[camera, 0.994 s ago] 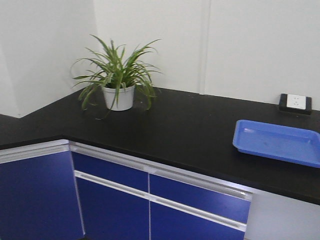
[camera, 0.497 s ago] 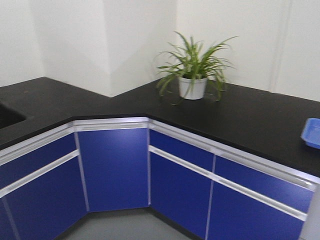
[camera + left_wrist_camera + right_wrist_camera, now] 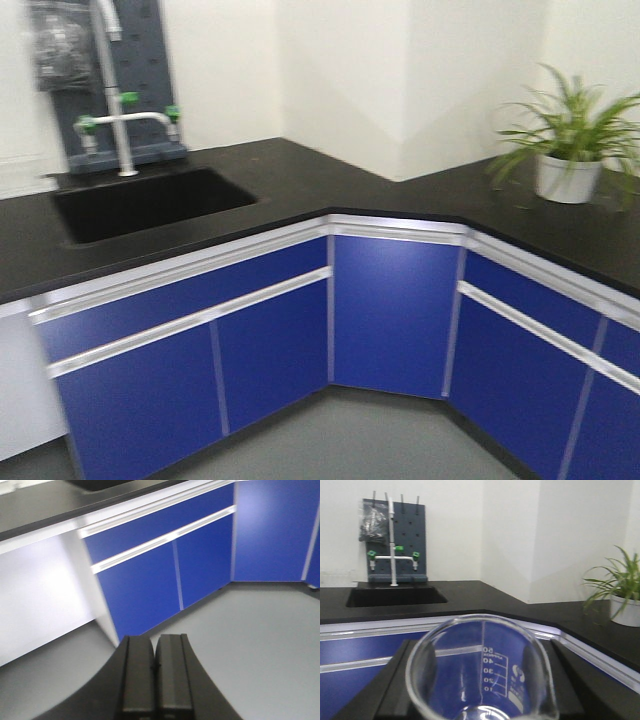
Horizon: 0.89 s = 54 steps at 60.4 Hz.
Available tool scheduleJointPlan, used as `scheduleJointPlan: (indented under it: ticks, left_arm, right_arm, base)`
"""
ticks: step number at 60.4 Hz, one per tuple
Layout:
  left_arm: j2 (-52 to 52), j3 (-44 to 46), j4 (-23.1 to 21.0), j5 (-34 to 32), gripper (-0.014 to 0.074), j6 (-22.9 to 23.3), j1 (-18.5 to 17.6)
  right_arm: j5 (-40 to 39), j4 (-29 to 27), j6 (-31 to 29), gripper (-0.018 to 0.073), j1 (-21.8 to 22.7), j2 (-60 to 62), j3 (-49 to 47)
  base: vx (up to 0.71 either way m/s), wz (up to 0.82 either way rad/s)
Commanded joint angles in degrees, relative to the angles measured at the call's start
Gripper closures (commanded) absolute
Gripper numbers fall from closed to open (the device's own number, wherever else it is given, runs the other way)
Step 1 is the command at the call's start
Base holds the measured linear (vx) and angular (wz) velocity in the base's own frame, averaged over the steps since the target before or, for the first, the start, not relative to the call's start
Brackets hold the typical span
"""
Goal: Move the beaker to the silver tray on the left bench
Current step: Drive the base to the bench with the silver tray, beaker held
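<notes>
Between the two black fingers (image 3: 395,690) of the right claw (image 3: 480,695) sits the beaker (image 3: 480,650), seen from just behind and above its mouth. It is a small cylinder of clear glass with an open top and a thick, rounded rim that catches the light. White scale marks are printed on its far wall and read through the glass, running from 50 at the top down to 10. It looks empty. The claw grips it with one finger on each side and holds it up in the air, off the table and facing the corner of the room

The left claw (image 3: 155,675) has its fingers pressed flat together with nothing between them. It hangs a little above the height of the table top, some way from the blue cupboard doors (image 3: 145,585)

From the front view, slightly blurred, the long black table (image 3: 300,170) carries a sunken black sink (image 3: 150,205). A white tap (image 3: 112,90) with green knobs rises behind the sink, in front of a grey peg rack (image 3: 150,60). Past the corner, a potted plant (image 3: 568,150) in a white pot stands on the next stretch of black top
</notes>
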<state>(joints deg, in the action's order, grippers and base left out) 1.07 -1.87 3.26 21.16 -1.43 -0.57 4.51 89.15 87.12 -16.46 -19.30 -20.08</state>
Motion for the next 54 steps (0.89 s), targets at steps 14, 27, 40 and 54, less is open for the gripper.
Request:
scheduleJointPlan:
  ticks: [14,27,40,54]
  left_arm:
    - [0.46,-1.14,-0.16,-4.26,0.0595,0.10,-0.33]
    - [0.46,-1.14,-0.16,-4.26,0.0595,0.10,-0.33]
    - [0.46,-1.14,-0.16,-4.26,0.0595,0.10,-0.33]
    - [0.46,-1.14,-0.16,-4.26,0.0595,0.10,-0.33]
  right_arm:
    - [0.24,0.58,-0.23,0.0571,0.04,-0.69,-1.78]
    - [0.24,0.58,-0.23,0.0571,0.04,-0.69,-1.78]
    - [0.24,0.58,-0.23,0.0571,0.04,-0.69,-1.78]
    - [0.24,0.58,-0.23,0.0571,0.04,-0.69,-1.78]
  base:
    - [-0.14,0.63]
    - [-0.06,0.59]
    - [0.05,0.50]
    - [0.15,0.50]
